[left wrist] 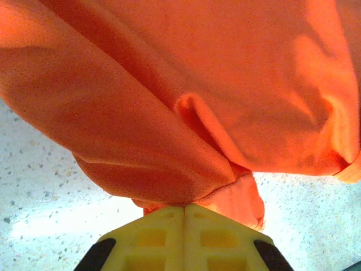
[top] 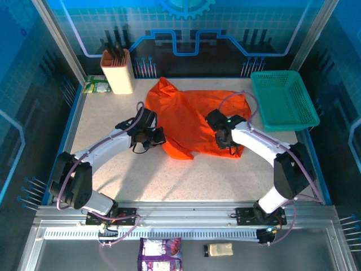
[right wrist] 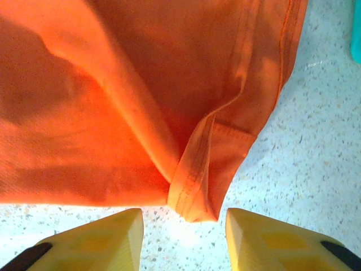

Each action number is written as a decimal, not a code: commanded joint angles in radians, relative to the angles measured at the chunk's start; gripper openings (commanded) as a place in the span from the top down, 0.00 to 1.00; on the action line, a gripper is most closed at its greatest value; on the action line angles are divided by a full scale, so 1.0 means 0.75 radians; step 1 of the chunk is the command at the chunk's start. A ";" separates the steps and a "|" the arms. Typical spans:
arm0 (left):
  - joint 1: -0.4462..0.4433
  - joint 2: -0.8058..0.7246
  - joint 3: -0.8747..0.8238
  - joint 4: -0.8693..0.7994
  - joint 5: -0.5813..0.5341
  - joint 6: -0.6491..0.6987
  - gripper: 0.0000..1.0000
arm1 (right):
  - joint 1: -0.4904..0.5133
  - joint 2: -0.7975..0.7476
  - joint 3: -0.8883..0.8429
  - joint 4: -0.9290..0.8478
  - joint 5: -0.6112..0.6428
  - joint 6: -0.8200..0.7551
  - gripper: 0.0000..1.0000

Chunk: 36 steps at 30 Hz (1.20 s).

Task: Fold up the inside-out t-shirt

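Top external view: the inside-out t-shirt (top: 192,121) is being shown lying crumpled on the speckled table (top: 141,175), at the middle and toward the far side, between the two arms, with its right edge just beside the teal mesh basket (top: 282,101). In the left wrist view, the left gripper (left wrist: 184,208) is being held clenched, its yellow fingers (left wrist: 152,237) pressed together on a bunched fold at the near left edge of the garment. In the right wrist view, the right gripper (right wrist: 184,214) is being held released, its fingers standing apart on either side of a doubled hem corner (right wrist: 194,180), with no cloth being pinched. The fabric is being judged thin, soft and light: no shape is being kept by it, and neighbouring layers are likely to be dragged along when one is being lifted. Hold is best being taken at the stitched hem or a seam, where the cloth is thicker and slippage is less likely.
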 commanded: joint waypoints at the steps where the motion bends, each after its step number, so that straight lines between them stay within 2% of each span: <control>1: -0.001 -0.012 -0.039 -0.006 0.043 -0.003 1.00 | 0.023 0.107 0.015 -0.126 0.136 0.162 0.57; 10: -0.002 -0.025 -0.084 0.002 0.044 -0.006 1.00 | 0.059 0.293 -0.052 -0.135 0.273 0.336 0.57; 13: 0.000 -0.032 -0.086 -0.011 0.036 -0.003 1.00 | 0.047 0.271 -0.075 -0.153 0.306 0.360 0.58; 23: 0.003 -0.050 -0.121 0.002 0.029 -0.021 1.00 | -0.006 0.106 -0.115 -0.085 0.231 0.301 0.61; 26: 0.004 -0.052 -0.121 0.004 0.026 -0.020 1.00 | 0.021 0.100 -0.103 -0.004 0.150 0.290 0.55; 28: 0.004 -0.055 -0.128 0.008 0.025 -0.023 1.00 | 0.024 0.123 -0.101 0.048 0.121 0.306 0.45; 31: 0.007 -0.064 -0.140 0.013 0.029 -0.027 1.00 | 0.006 0.185 -0.088 0.082 0.122 0.324 0.34; 36: 0.017 -0.085 -0.168 0.013 0.029 -0.019 1.00 | -0.035 0.253 -0.086 0.087 0.120 0.323 0.32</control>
